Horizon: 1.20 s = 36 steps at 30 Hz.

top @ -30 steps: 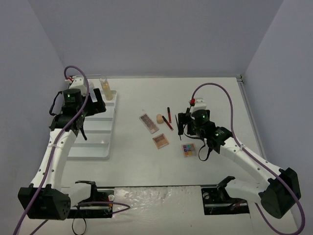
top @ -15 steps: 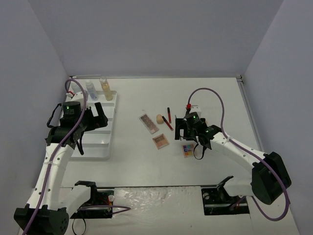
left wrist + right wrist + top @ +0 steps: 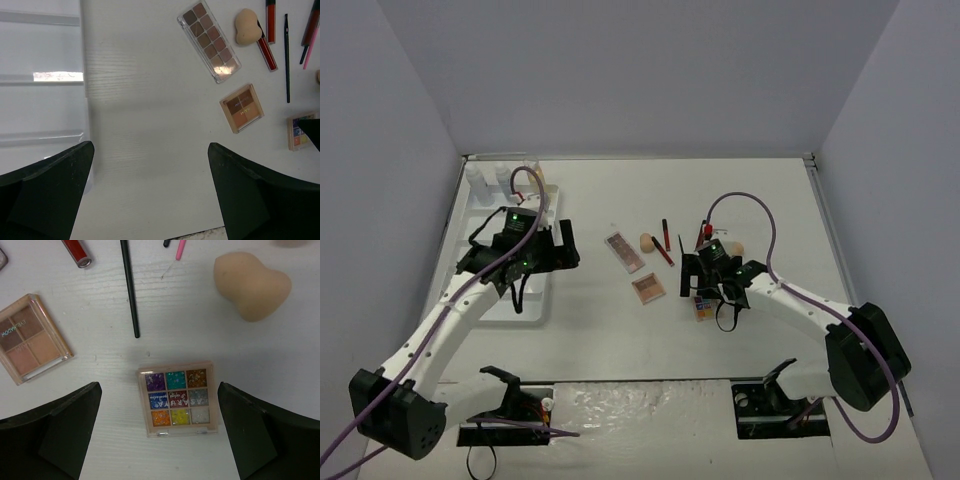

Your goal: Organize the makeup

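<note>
Right wrist view puts the nine-pan glitter palette (image 3: 179, 400) directly under my right gripper (image 3: 159, 390), lying flat between the two fingers (image 3: 55, 435) and touching neither. A peach sponge (image 3: 252, 286) sits just beyond it to the far right. A four-pan neutral palette (image 3: 31, 342) lies near on the left, and a thin black brush (image 3: 129, 287) points away on the far side.

On the left wrist camera my left gripper (image 3: 151, 146) hangs over the table (image 3: 150, 75), just right of the white slotted tray (image 3: 40, 100). The long brown eyeshadow palette (image 3: 209, 42), a second sponge (image 3: 247, 26) and a red tube (image 3: 268, 54) lie to its right, well apart from it.

From above, I see these pieces gathered mid-table, mostly between the two grippers. The tray's right edge passes close by one finger, and the left wall (image 3: 390, 200) stands just past the tray, so room there is tight. Open table stretches right of the right gripper and away to the far wall (image 3: 640, 80). Both grippers stand spread wide, holding nothing and touching nothing
</note>
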{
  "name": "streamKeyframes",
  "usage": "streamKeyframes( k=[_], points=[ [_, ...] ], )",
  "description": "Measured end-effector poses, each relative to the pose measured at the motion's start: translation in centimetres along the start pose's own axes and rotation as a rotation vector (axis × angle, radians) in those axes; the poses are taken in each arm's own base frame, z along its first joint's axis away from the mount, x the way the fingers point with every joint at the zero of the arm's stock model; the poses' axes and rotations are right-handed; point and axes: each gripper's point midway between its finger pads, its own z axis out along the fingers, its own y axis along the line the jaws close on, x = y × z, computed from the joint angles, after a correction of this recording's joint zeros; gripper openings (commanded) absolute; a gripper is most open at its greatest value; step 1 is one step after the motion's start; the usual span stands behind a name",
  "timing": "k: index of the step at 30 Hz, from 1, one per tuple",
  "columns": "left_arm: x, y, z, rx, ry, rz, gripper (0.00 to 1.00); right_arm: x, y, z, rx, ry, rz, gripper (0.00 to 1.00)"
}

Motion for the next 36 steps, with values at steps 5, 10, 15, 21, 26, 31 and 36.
streamKeyframes(
  k=[5,10,15,21,26,31,36],
  points=[
    [1.5,-1.9,3.4,-0.062,0.085,-0.034,0.97,-1.4,0.3,-1.5,-0.034,-0.061,-0.005,1.00],
    [1.6,-4.2,7.2,-0.150,0.139,-0.098,0.97,-4.3,0.9,-4.8,-0.101,-0.198,-0.006,1.00],
    [-0.6,-7.4,11.7,-0.198,0.144,-0.181,0.97,-6.9,1.2,-8.1,-0.151,-0.323,-0.015,1.00],
    [0.3,-9.0,17.6,-0.278,0.194,-0.267,0.97,-7.9,1.0,-10.3,-0.180,-0.396,-0.039,1.00],
    [2.1,-8.4,20.4,-0.370,0.247,-0.298,0.97,-7.7,0.9,-11.1,-0.196,-0.405,-0.059,1.00],
    [2.9,-8.2,22.3,-0.412,0.269,-0.321,0.97,-7.8,0.7,-12.1,-0.208,-0.430,-0.078,1.00],
    [3.3,-7.9,22.5,-0.430,0.272,-0.332,0.87,-7.6,0.8,-12.3,-0.217,-0.427,-0.093,1.00]
  ],
)
